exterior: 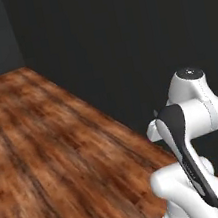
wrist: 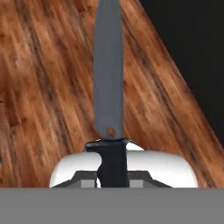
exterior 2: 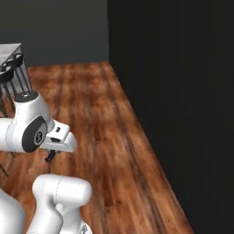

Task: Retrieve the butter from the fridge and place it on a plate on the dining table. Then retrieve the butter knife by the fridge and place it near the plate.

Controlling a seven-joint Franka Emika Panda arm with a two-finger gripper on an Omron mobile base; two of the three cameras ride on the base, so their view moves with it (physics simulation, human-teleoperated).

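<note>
In the right base view, black stools stand at far left beside a pale tabletop edge, then wooden floor, then a dark wall on the right. The claw is clamped shut on the butter knife: dark handle between the tips, grey blade reaching out over the floor

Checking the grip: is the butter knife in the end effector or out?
In: the butter knife has its dark handle clamped in the end effector.
</note>
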